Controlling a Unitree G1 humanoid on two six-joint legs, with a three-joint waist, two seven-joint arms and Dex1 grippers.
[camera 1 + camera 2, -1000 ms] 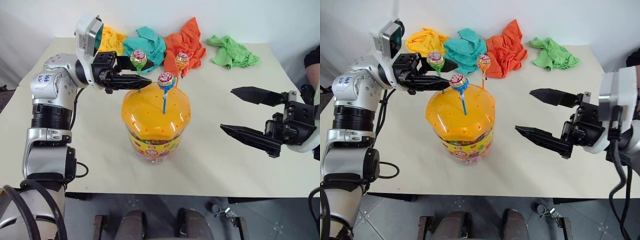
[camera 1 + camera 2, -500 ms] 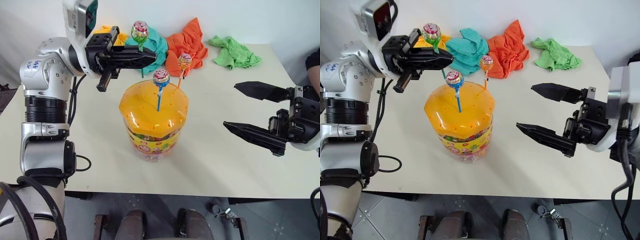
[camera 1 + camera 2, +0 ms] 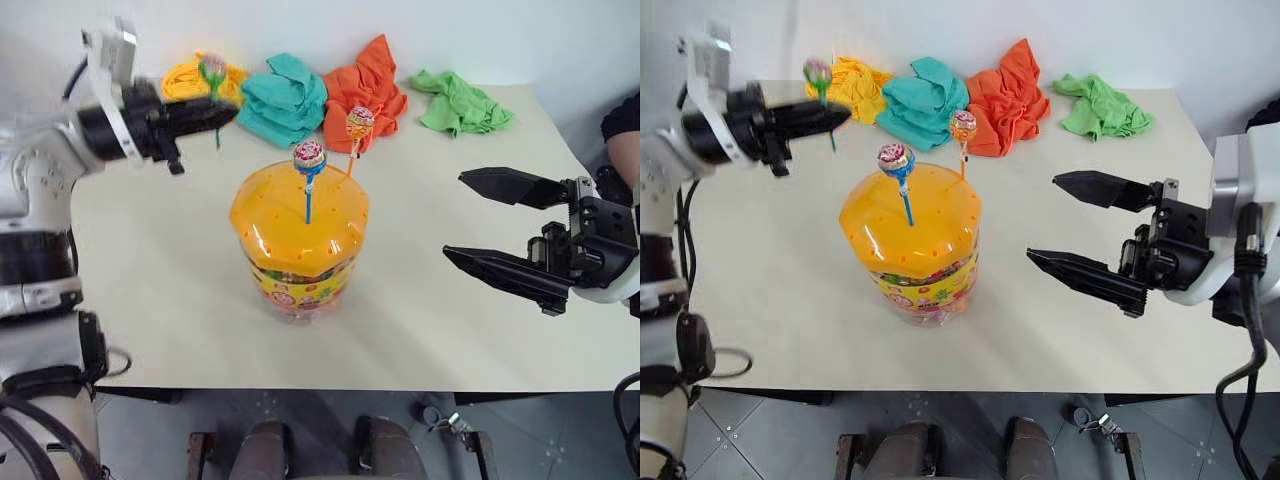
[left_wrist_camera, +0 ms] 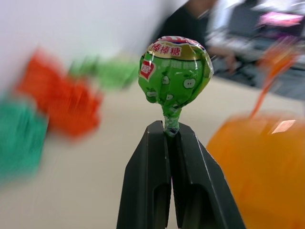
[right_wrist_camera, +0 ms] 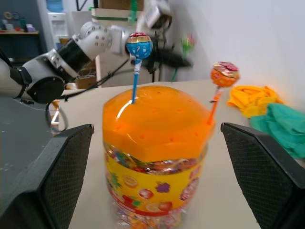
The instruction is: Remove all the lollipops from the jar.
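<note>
We see the left gripper (image 3: 222, 108) has clamped the green lollipop (image 3: 212, 68), pulled it out of the jar (image 3: 298, 240) and swung it off leftward, over the table (image 3: 180, 290).

The jar (image 3: 298, 245) is standing at the centre of the frame on the worktop (image 3: 190, 300). Two lollipops (image 3: 308, 157) are sticking up from holes in its lid, one at the middle, the other (image 3: 360, 122) at the lid's upper right edge. A third lollipop (image 3: 212, 69) is sitting in the left end effector (image 3: 222, 110) at the upper left, apart from the jar. Four cloths (image 3: 285, 98) are lying in a row along the top of the frame, behind the jar. The right end effector (image 3: 478, 220) is hanging right of the jar, clear of it.
</note>
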